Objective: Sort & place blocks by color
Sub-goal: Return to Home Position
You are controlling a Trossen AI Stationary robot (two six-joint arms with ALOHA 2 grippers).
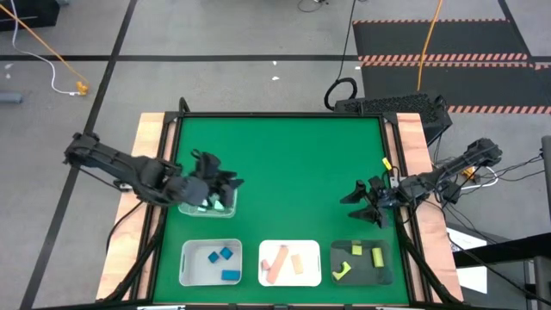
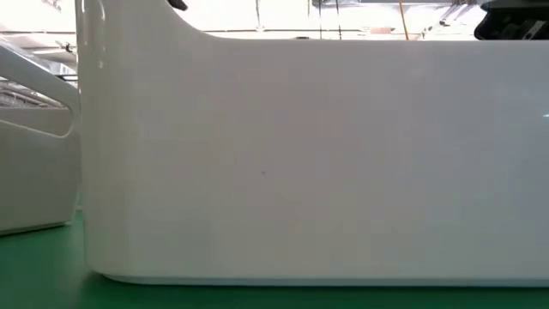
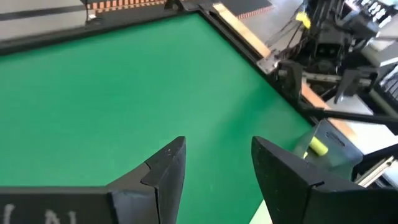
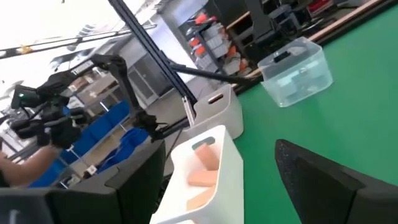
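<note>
Left gripper mid-left by clear plastic bin, jaws apart, empty. Right gripper mid-right, jaws wide, empty. Small yellow-green blocks in dark tray, lower right.

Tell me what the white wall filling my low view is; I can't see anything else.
Observer: It is the side of the white tray, right at the lens. From above, it holds pink-tan blocks.
Operator: Are any blocks loose on the mat?
Observer: None that the high view shows. Blue blocks lie in the light tray, and yellow-green blocks in the dark tray.
Operator: And the grippers?
Observer: Both are open and empty. The left gripper is by the clear bin of mint blocks. The right gripper is near the mat's right edge.
</note>
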